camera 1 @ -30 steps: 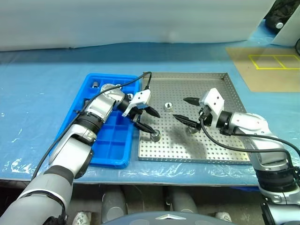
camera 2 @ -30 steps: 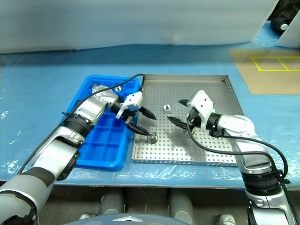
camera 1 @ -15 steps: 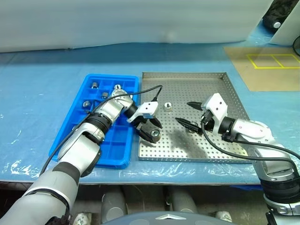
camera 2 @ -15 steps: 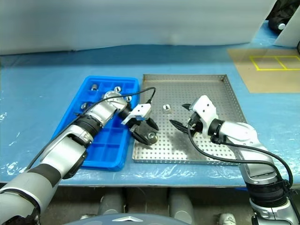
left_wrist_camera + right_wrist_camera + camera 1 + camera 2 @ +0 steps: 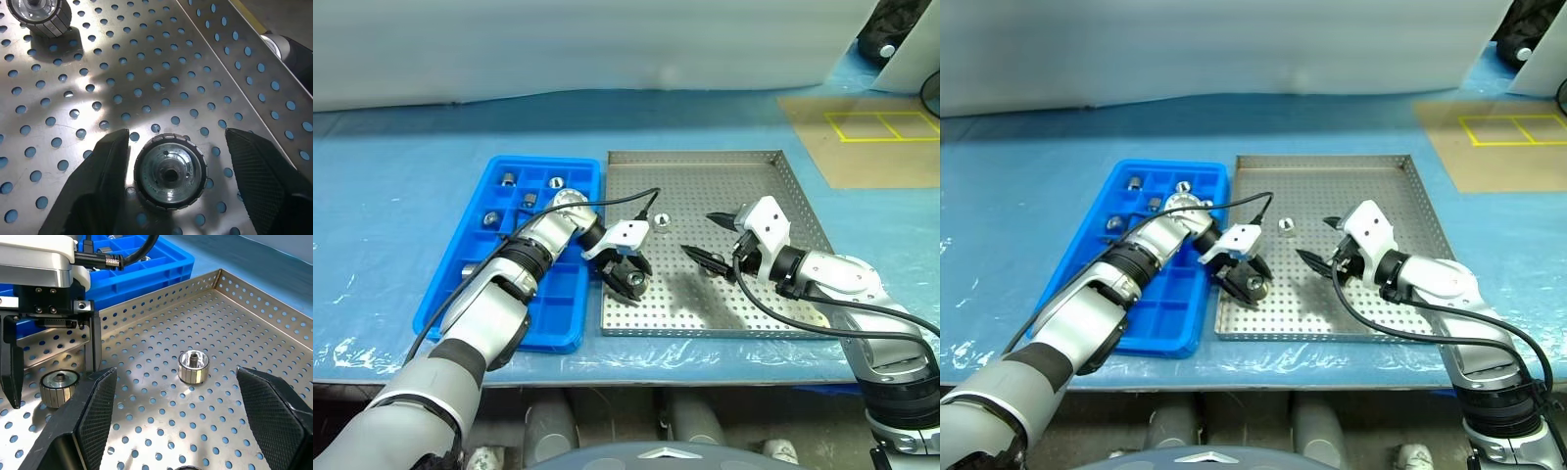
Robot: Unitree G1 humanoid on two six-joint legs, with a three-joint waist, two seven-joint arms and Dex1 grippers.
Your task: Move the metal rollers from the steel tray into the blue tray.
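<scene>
The steel tray (image 5: 773, 181) holds a metal roller (image 5: 168, 171) near its front left corner. My left gripper (image 5: 628, 279) reaches down over it, open, one finger (image 5: 100, 181) close against the roller's side and the other (image 5: 259, 166) a gap away. A second metal roller (image 5: 193, 366) stands farther back in the steel tray, ahead of my right gripper (image 5: 697, 233), which hovers wide open with nothing in it. The blue tray (image 5: 480, 294) lies against the steel tray's left side, with several metal rollers (image 5: 509, 177) in its far compartments.
Both trays rest on a pale blue table sheet (image 5: 391, 176). A brown board with yellow tape lines (image 5: 871, 137) lies at the far right. My left arm's black cable (image 5: 636, 201) arcs over the seam between the trays. The steel tray's middle holds a third metal roller, under my right gripper.
My left gripper has sunk over the roller by the steel tray's front left corner, and its fingers have narrowed around it. The right gripper has stayed where it was.
</scene>
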